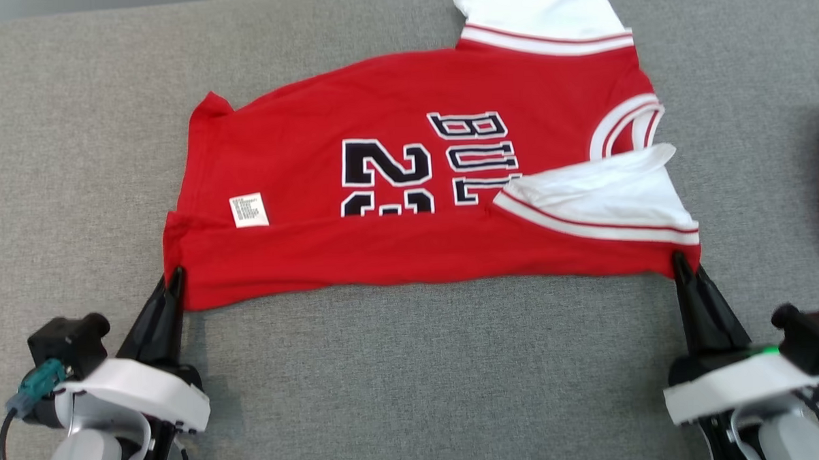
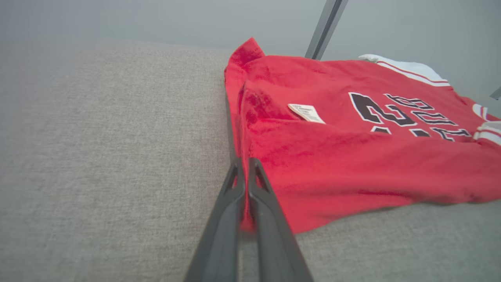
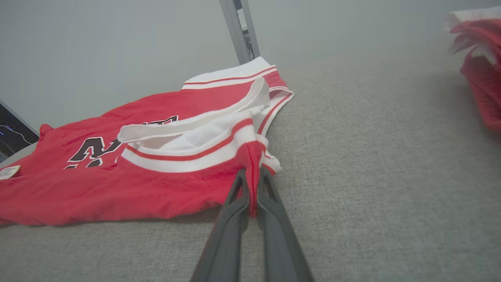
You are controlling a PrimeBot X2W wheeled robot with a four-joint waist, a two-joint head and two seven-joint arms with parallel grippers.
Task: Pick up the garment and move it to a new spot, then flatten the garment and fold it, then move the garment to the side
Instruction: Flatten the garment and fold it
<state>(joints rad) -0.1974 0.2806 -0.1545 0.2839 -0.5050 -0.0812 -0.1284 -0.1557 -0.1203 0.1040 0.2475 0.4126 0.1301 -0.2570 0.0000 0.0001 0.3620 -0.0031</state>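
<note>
Pinching the shirt [image 1: 410,250] by its near corners, my left claw [image 1: 175,275] and right claw [image 1: 677,258] both clamp cloth, print [image 1: 387,164] beyond them.

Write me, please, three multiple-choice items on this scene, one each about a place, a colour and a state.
1. The white label on the garment lies nearer: A the left hand; B the right hand; C neither.
2. The sleeves are: A black; B white; C grey.
3. Both hands are: A open; B shut on the garment's near corners; C shut on nothing.
Answers: 1 A, it sits at that hand's end; 2 B, white with red-striped trim; 3 B, red cloth shows pinched in each.
</note>
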